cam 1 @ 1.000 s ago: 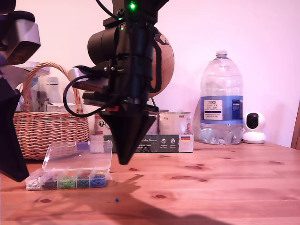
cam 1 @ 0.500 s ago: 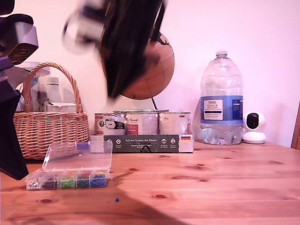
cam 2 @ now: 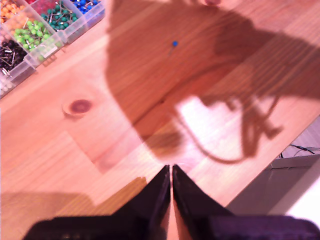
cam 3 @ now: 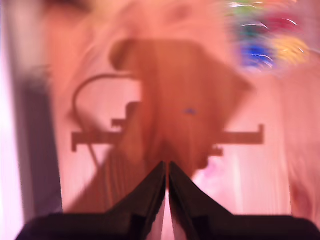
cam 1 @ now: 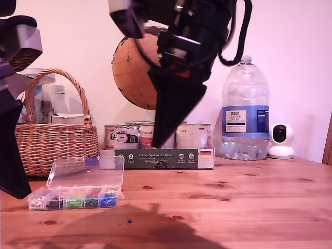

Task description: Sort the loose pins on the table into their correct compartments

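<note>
Most of the sorting shows as done. One blue pin lies loose on the counter, just in front of the clear box and apart from it. The box's lid stands open, and its compartments hold white, black, green and blue pins. No other loose pin can be made out in any view. This pin has yet to be picked up and dropped in with the blue ones, judging from where it lies.

The first claw has its jaws pressed together with only a hairline between them and holds nothing. It hangs over bare wood, with the pin well ahead of it and the compartments off to one side. The second claw is likewise closed and empty. Its view is smeared, with the pin a faint blue dot and the box only coloured streaks.

In the exterior view one arm is raised high at the middle, its tip tilted in front of the cans. The wrist views do not settle which arm this is. A second ago that arm pointed straight down with its tip low beside the box, and half a second ago it was a blur swinging upward. It now sits further to the exterior view's right and uncovers the globe. The pin, the box and the other arm, at the exterior view's left edge, have not shifted.
</note>
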Tool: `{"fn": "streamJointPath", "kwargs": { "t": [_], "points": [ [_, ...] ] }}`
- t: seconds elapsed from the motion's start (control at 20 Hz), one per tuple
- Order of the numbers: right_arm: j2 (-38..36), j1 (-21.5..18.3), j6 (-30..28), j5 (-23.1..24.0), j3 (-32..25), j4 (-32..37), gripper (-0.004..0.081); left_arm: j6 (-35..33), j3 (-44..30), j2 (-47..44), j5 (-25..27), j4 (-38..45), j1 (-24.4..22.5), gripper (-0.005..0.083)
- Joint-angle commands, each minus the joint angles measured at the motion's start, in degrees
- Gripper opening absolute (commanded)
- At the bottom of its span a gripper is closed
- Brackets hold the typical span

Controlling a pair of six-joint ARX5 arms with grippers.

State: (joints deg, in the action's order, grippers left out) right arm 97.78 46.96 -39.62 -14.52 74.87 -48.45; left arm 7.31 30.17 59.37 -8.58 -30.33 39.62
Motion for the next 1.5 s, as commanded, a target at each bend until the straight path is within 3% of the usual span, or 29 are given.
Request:
{"fn": "streamJointPath", "kwargs": {
  "t": [0.0,0.1,0.3,0.45,0.6,1.45],
  "points": [
    [0.09,-0.11,-0.68,-2.45,0.24,2.89,-0.0012,0.2,-0.79,0.13,0.07,0.37,-0.13,-0.0021],
    [0.11,-0.17,-1.11,-2.84,0.24,4.92,-0.0012,0.2,-0.79,0.13,0.07,0.39,-0.13,-0.0021],
    [0.46,-0.07,-13.44,-2.14,0.24,7.02,-0.0011,0.2,-0.79,0.13,0.04,0.39,-0.13,-0.0021],
    [2.16,0.96,-15.98,1.6,0.24,7.56,0.0129,0.2,-0.79,0.15,0.07,0.5,-0.13,-0.0021],
    [4.87,1.95,-17.84,4.61,0.24,9.22,0.0141,0.2,-0.79,0.15,0.04,0.81,-0.13,-0.0021],
    [13.35,2.91,-17.53,6.05,0.98,13.14,0.0142,0.22,-0.81,0.15,0.07,1.49,-0.13,-0.0021]
  ]
}}
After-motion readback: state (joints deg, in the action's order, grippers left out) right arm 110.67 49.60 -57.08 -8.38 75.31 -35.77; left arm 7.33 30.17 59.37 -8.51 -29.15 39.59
